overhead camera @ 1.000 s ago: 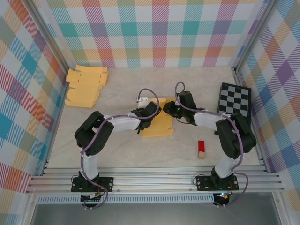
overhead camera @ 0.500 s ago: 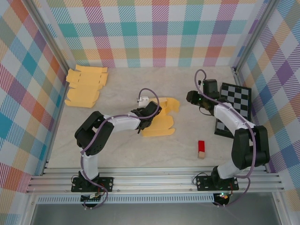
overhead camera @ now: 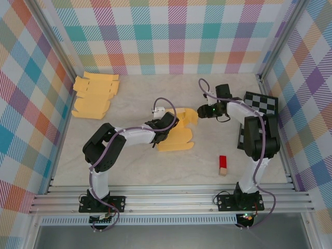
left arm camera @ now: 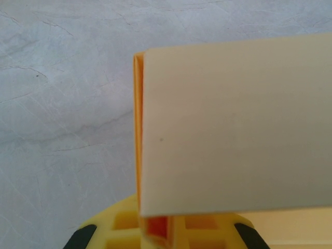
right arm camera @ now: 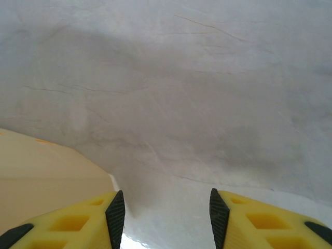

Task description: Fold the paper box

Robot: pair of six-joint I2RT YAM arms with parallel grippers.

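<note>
The yellow paper box (overhead camera: 179, 137) lies partly folded in the middle of the table. My left gripper (overhead camera: 167, 126) is shut on its left side; in the left wrist view a pale panel of the box (left arm camera: 233, 124) shows its broad face in front of my fingers (left arm camera: 161, 233). My right gripper (overhead camera: 204, 111) hovers just right of the box's upper right flap (overhead camera: 192, 114), apart from it. Its jaws (right arm camera: 163, 207) are open with only bare table between them, and the box's edge (right arm camera: 46, 166) shows at the lower left of that view.
Several flat yellow box blanks (overhead camera: 93, 96) are stacked at the back left. A black-and-white checkerboard (overhead camera: 262, 111) lies at the right. A small red and wooden block (overhead camera: 223, 165) sits near the front right. Plaid walls close off three sides.
My right gripper has let go of the box and opened, swung right toward the checkerboard, then come partly back toward the upper right flap. The left arm has stayed put.
</note>
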